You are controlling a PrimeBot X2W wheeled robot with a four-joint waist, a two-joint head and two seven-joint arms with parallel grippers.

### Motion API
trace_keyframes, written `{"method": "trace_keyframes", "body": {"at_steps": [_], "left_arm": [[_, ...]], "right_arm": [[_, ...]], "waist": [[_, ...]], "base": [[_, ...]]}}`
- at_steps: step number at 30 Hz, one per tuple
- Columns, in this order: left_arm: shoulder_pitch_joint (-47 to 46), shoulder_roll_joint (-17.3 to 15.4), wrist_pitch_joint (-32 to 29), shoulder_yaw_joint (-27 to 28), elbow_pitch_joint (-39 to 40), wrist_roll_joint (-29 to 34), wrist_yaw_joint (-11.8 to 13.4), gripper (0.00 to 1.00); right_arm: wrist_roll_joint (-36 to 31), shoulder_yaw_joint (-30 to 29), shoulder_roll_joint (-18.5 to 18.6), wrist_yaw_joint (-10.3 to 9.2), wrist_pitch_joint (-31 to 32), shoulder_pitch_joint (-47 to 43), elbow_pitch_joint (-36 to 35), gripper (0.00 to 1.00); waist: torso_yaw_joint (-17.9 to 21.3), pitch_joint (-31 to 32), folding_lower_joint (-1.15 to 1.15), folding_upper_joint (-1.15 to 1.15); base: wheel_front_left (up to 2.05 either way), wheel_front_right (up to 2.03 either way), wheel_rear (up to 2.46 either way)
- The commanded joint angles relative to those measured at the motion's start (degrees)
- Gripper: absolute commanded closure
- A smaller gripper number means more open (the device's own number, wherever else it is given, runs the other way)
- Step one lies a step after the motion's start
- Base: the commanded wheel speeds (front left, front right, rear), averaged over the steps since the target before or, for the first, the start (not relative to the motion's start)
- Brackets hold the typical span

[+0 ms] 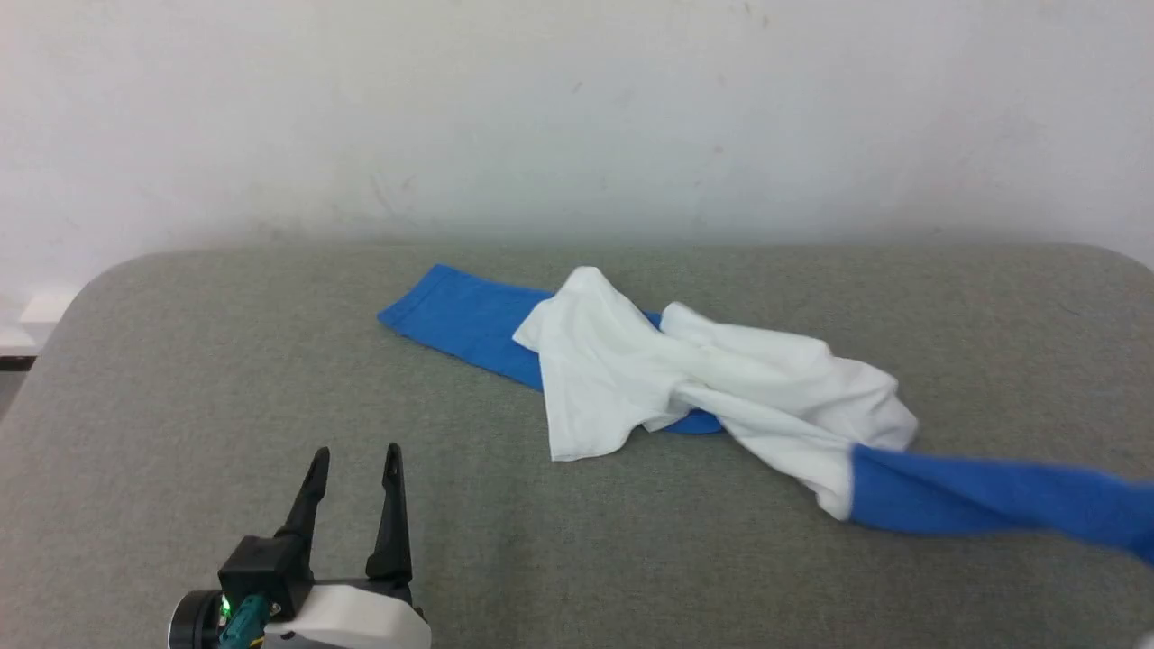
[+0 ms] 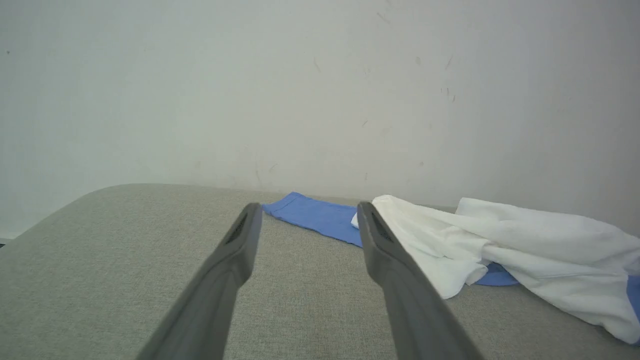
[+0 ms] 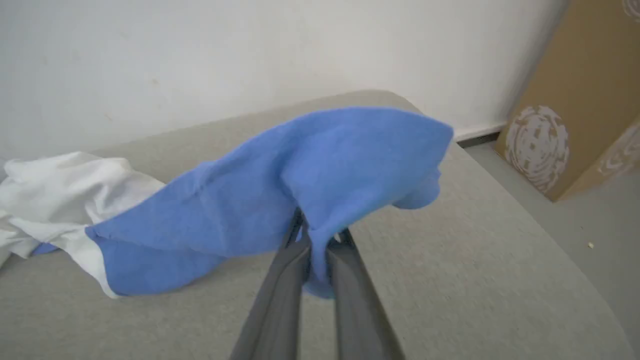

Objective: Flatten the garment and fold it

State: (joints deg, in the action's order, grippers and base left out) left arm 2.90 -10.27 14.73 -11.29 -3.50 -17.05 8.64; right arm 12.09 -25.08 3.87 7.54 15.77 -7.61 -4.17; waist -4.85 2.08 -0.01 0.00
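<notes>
Blue-sleeved garment (image 1: 703,379) clamped at sleeve in right pincer (image 3: 320,240) | left pincer (image 1: 356,453) apart, well above surface (image 1: 180,361)

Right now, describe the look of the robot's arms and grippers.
The left gripper has two long, black, tapering fingers on a black block, a white wrist shell, a green light and a teal cable. The right gripper has matching dark grey fingers.

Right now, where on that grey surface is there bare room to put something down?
Widest bare patch: the grey top left of the garment, beyond the open left pincer. A strip lies between garment and near edge. The right side is crowded: the right pincer grips a blue sleeve stretched across it.
</notes>
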Motion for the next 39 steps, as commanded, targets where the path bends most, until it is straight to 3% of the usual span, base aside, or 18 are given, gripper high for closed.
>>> {"method": "trace_keyframes", "body": {"at_steps": [1, 4, 7, 8, 9, 13, 18, 23, 28, 34, 39], "left_arm": [[0.64, -0.28, 0.17, 0.01, -0.07, 0.31, 0.18, 0.0], [0.21, -0.33, -0.27, 0.16, -0.13, -0.17, 0.19, 0.0], [-0.69, -0.42, -0.55, 0.16, -0.35, -0.37, 0.14, 0.0], [-0.89, -0.47, -0.55, 0.23, -0.48, -0.46, 0.15, 0.0], [-0.98, -0.51, -0.58, 0.34, -0.65, -0.54, 0.27, 0.0], [-0.86, -0.64, -0.79, 0.59, -1.22, -0.99, 0.48, 0.0], [-0.56, -0.83, -1.68, 0.5, -1.88, -1.52, 0.55, 0.0], [-0.57, -0.91, -2.29, 0.68, -2.23, -1.96, 0.97, 0.0], [-0.14, -1.55, -2.68, 1.16, -2.28, -2.21, 1.43, 0.0], [0.13, -2.57, -3.74, 1.2, -2.04, -2.27, 1.55, 0.0], [-4.82, -2.46, -8.52, -2.25, -3.12, -2.38, -1.31, 0.0]], "right_arm": [[-0.45, -1.89, -0.37, -0.05, 0.33, -1.65, 0.87, 1.0], [1.16, -7.91, -0.9, -0.05, -2.47, -3.38, 5.39, 1.0], [3.16, -9.02, -0.96, -0.05, -6.9, -3.28, 12.83, 1.0], [3.79, -8.39, -0.97, -0.05, -9.14, -2.63, 14.34, 0.54], [4.29, -7.48, -0.97, -0.05, -11.46, -1.91, 15.37, 0.0], [3.69, -3.12, -0.98, -0.05, -19.3, 0.74, 15.36, 0.0], [1.79, 5.35, -0.99, -0.05, -22.82, 3.29, 10.48, 0.0], [-1.42, 14.94, -0.99, -0.05, -21.51, 3.32, 5.4, 0.0], [-3.47, 20.75, -0.99, -0.05, -18.32, 0.67, 0.71, 0.0], [-2.73, 22.81, -0.99, -0.05, -16.01, -3.34, -2.77, 0.0], [-2.56, 22.79, -0.99, -0.05, -15.2, -3.29, -3.8, 0.0]], "waist": [[1.23, 0.23, 0.01, 0.0], [1.89, -0.71, 0.01, 0.0], [2.07, -1.79, 0.01, 0.0], [2.18, -1.99, 0.01, 0.0], [2.34, -2.1, 0.01, 0.0], [2.69, -1.98, 0.01, 0.0], [2.65, -1.12, 0.01, 0.0], [1.71, -0.63, 0.01, 0.0], [0.71, -0.06, 0.01, 0.0], [0.7, 0.12, 0.01, 0.0], [2.13, -1.62, 0.01, 0.0]], "base": [[0.0, 0.0, 0.0], [0.0, 0.0, 0.0], [0.0, 0.0, 0.0], [0.0, 0.0, 0.0], [0.0, 0.0, 0.0], [0.0, 0.0, 0.0], [0.0, 0.0, 0.0], [0.0, 0.0, 0.0], [0.0, 0.0, 0.0], [0.0, 0.0, 0.0], [0.0, 0.0, 0.0]]}}
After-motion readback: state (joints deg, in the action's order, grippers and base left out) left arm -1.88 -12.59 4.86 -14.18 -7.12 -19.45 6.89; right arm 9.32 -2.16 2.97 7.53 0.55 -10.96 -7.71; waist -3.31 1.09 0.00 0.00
